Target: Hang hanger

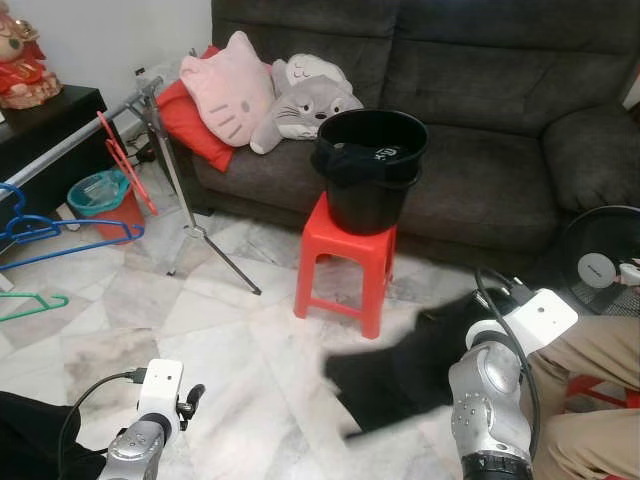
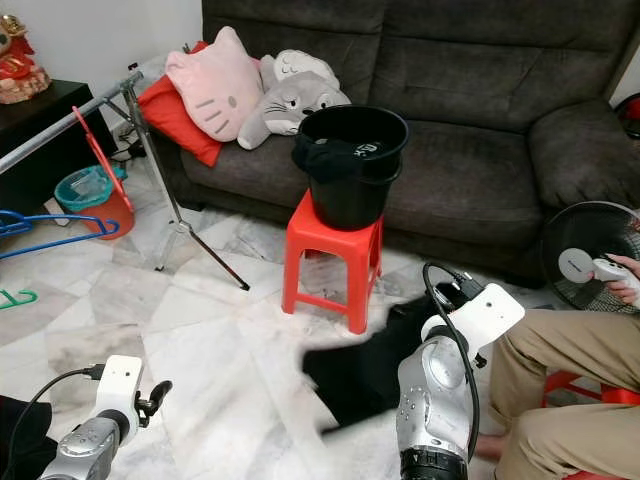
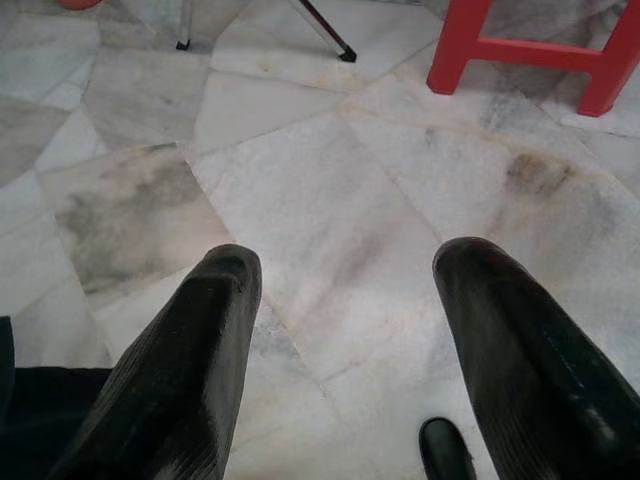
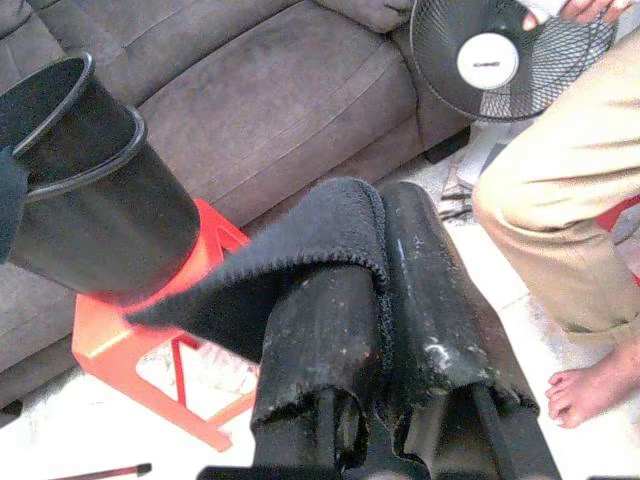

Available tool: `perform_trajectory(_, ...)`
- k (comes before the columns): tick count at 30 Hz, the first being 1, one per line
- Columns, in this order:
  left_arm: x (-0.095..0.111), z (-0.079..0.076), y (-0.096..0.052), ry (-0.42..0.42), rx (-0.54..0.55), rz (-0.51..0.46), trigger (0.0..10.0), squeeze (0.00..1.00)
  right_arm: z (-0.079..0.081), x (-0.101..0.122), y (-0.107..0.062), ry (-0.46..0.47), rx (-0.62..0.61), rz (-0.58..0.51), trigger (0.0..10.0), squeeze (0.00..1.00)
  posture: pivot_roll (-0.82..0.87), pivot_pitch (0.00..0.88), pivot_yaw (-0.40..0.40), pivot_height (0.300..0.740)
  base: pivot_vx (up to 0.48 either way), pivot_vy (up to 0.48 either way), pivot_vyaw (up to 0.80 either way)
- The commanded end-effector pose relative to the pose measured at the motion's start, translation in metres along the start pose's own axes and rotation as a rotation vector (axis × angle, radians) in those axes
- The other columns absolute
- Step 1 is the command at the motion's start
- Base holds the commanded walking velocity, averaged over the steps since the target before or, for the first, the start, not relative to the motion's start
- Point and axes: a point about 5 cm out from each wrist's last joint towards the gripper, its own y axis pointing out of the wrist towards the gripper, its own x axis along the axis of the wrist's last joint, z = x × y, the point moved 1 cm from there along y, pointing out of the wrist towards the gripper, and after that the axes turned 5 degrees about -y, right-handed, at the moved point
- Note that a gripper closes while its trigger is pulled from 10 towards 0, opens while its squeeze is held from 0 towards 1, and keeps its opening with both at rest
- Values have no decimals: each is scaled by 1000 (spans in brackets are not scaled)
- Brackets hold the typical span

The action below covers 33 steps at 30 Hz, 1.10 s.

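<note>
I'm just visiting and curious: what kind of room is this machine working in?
Most likely a home living room: a dark sofa with cartoon cushions, a marble-tiled floor, and a clothes rail with hangers.

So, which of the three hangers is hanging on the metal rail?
The red hanger, hooked over the rail. The blue hanger and green hanger sit lower, further left.

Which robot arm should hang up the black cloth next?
The right. Its gripper already pinches the black cloth; the left gripper hangs open and empty over the floor, though nearer the rack.
</note>
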Motion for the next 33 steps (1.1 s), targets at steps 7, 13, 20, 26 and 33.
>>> perform_trajectory(7, -12, 2, -4, 6, 11, 45, 10000, 0, 4, 9, 1, 16, -45, -15, 10000, 0, -77, 0, 35, 740, 0, 0, 0)
perform_trajectory(13, -21, 6, -8, 13, 20, 76, 10000, 0, 4, 7, -2, 22, -59, -11, 10000, 0, -78, 0, 37, 740, 0, 0, 0)
perform_trajectory(20, -25, 6, -9, 7, 23, 94, 10000, 0, 14, -1, 0, -71, 38, 40, 10000, 0, -80, 0, 34, 740, 0, 0, 0)
perform_trajectory(26, -30, 0, -10, 1, 13, 110, 10000, 0, 24, -10, 0, -212, 164, 74, 10000, 0, -84, 0, 31, 740, 0, 0, 0)
perform_trajectory(33, -35, -2, -11, 0, 9, 132, 10000, 0, 42, -18, -1, -558, 435, 63, 10000, 0, -88, 0, 25, 740, 0, 0, 0)
